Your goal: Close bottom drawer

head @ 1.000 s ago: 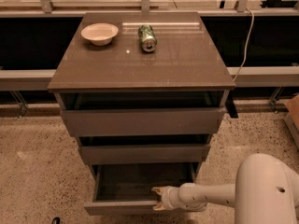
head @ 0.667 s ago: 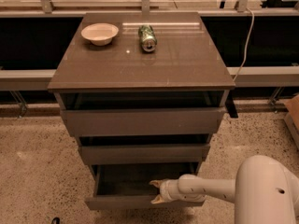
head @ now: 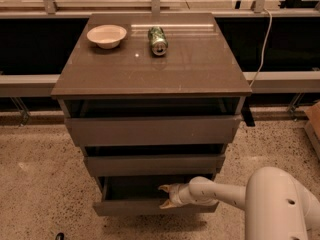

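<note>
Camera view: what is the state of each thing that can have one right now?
bottom drawer: partly open, box showing.
middle drawer: ajar, dark gap above its front.
top drawer: ajar, dark gap above its front.
can: lying on its side on the cabinet top.
bowl: upright, looks empty.
end effector: open, at the bottom drawer's front rim.

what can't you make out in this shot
Camera view, the only one:
- the bottom drawer: its inside is in shadow under the middle drawer, so contents are unreadable.
- the claw, over that drawer's front edge: contact with the panel is unclear.
- the robot body: cut off by the bottom-right edge.
- the can: label too small.
</note>
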`<state>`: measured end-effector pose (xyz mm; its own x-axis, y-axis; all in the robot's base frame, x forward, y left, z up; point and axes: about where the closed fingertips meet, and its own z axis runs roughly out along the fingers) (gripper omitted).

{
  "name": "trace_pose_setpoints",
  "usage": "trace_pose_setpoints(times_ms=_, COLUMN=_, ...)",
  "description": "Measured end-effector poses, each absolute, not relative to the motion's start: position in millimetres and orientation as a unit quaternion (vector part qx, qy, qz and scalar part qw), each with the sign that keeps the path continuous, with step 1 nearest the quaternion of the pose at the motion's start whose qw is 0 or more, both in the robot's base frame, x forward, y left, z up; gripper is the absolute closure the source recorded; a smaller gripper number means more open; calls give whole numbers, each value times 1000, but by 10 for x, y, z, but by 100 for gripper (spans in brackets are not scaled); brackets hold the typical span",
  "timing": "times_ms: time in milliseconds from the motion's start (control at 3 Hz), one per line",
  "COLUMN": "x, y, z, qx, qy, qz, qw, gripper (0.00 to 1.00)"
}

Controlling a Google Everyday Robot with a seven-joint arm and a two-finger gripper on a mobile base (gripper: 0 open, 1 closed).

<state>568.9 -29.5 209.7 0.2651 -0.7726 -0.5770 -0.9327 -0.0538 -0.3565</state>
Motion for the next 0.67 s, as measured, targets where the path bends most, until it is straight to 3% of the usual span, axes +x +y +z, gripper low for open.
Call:
trace_pose_setpoints(times_ms=333, x=5838, y=-249, z=2090, qx=-719, qy=589, qz=123, qw=348, gripper=46)
trace_pose_setpoints(times_ms=667, x=5899, y=-231, z=2155, qx=-722, qy=579, qz=127, qw=358, gripper=32)
